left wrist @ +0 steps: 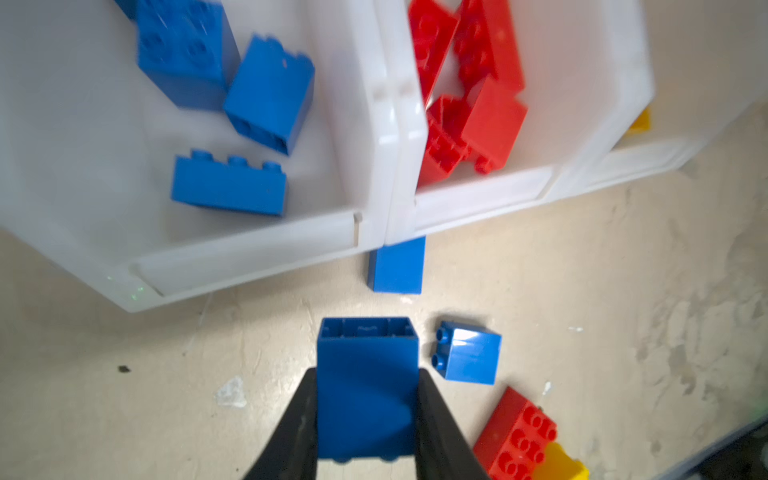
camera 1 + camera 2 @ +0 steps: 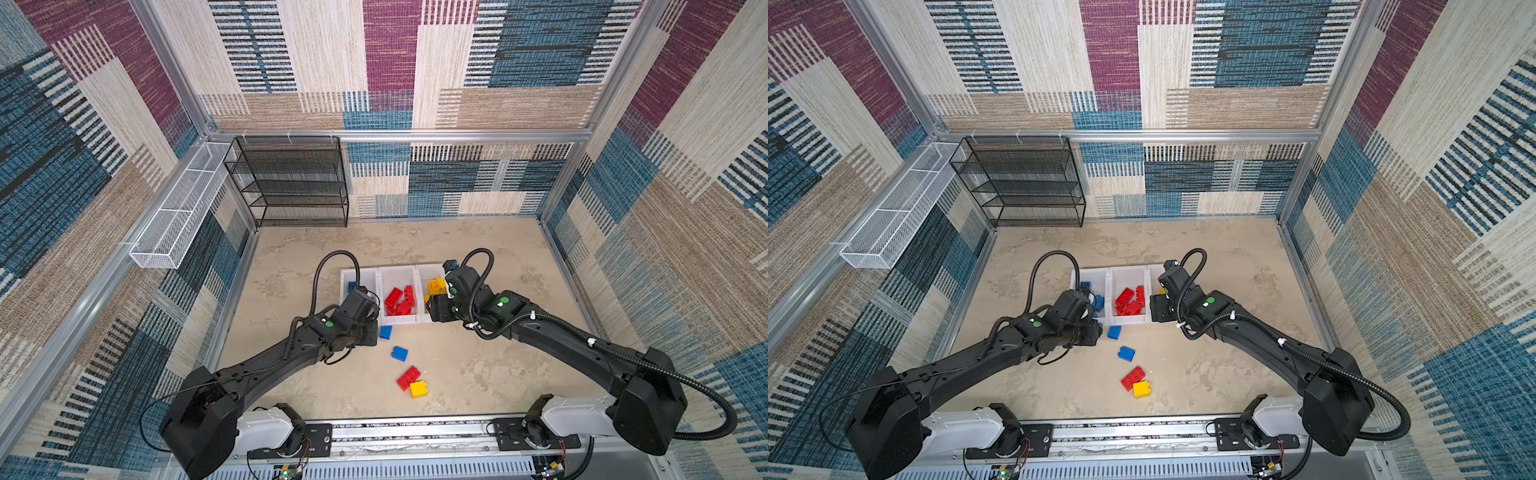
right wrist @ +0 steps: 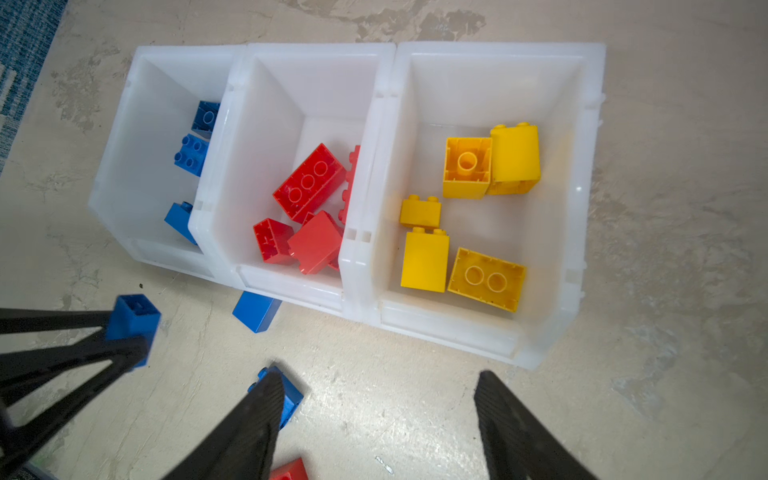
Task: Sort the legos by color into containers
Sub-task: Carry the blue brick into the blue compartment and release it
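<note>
Now your left gripper [image 1: 367, 374] clenches a blue brick [image 1: 368, 407] in front of the white bins [image 3: 316, 46].
Your right gripper [image 3: 380, 378] hangs empty, jaws apart, before the bin of yellow bricks [image 3: 424, 262]. Between the bins and the table's [image 2: 498, 374] near edge lie a loose blue brick [image 2: 385, 332] against the bins' front, a second blue brick [image 2: 399, 353], then a red brick [image 2: 408, 377] touching a yellow brick [image 2: 418, 389].

No text, brand, number or label can be read in any view. The only marks are blank: one round green dot [image 2: 329, 323] on the black left arm [image 2: 266, 365], at about eight o'clock from the three joined white plastic bins [image 2: 399, 270]. A second round green dot [image 2: 503, 299] sits on the black right arm [image 2: 573, 340], at three o'clock from them.
</note>
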Robot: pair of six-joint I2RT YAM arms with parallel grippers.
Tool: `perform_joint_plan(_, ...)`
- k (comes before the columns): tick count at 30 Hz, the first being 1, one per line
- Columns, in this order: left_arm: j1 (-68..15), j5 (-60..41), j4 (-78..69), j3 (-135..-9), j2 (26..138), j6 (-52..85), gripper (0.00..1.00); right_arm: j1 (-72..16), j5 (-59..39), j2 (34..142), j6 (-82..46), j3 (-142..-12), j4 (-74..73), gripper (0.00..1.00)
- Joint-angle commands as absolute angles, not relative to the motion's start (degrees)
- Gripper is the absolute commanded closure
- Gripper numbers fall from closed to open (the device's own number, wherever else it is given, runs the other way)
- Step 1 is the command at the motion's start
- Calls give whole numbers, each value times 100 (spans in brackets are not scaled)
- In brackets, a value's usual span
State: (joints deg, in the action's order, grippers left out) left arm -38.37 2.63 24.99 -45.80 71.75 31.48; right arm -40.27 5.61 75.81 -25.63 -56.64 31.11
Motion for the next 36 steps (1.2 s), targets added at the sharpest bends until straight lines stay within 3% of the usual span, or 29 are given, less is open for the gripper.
perform_joint_plan(1, -3518, 290, 2558, -4846, 7173, 2735, 73, -4030, 602, 7585, -2578, -5722, 3041, 25)
perform_joint_plan(8, -2934, 254, 2676, -5727, 8320, 2091, 73, -4025, 652, 7425, -2614, -5644, 3114, 25)
perform_joint_plan(18, -2745, 249, 2672, -6545, 9353, 1866, 72, -4025, 686, 7229, -2725, -5458, 3155, 25)
perform_joint_plan(21, -2712, 261, 2683, -6730, 9588, 1845, 67, -4025, 677, 7224, -2729, -5467, 3162, 25)
perform_joint_plan(28, -2637, 342, 2769, -6902, 9754, 1922, 43, -4024, 675, 7154, -2724, -5441, 3210, 25)
perform_joint_plan(36, -2607, 316, 2725, -6548, 9158, 2002, 41, -4025, 563, 7195, -2685, -5427, 3191, 25)
